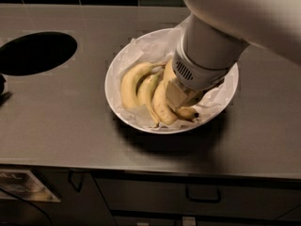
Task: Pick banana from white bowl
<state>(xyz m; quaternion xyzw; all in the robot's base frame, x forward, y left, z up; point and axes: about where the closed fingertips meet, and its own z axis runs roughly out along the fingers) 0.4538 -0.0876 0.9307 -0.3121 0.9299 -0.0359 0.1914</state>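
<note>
The white bowl [109, 79] stands on the grey countertop, lined with white paper [150, 46]. A bunch of yellow bananas [134, 81] lies in it, curving from the left side toward the middle. My gripper [181, 98] reaches down into the bowl from the upper right. It sits right on the right-hand end of the bunch. The thick white arm [211, 41] hides the bowl's upper right part.
A dark round hole [35, 53] is cut into the countertop at the left. A small dark object [2, 91] pokes in at the left edge. Cabinet drawers with a handle [202, 194] run below the counter's front edge. Dark tiles line the back wall.
</note>
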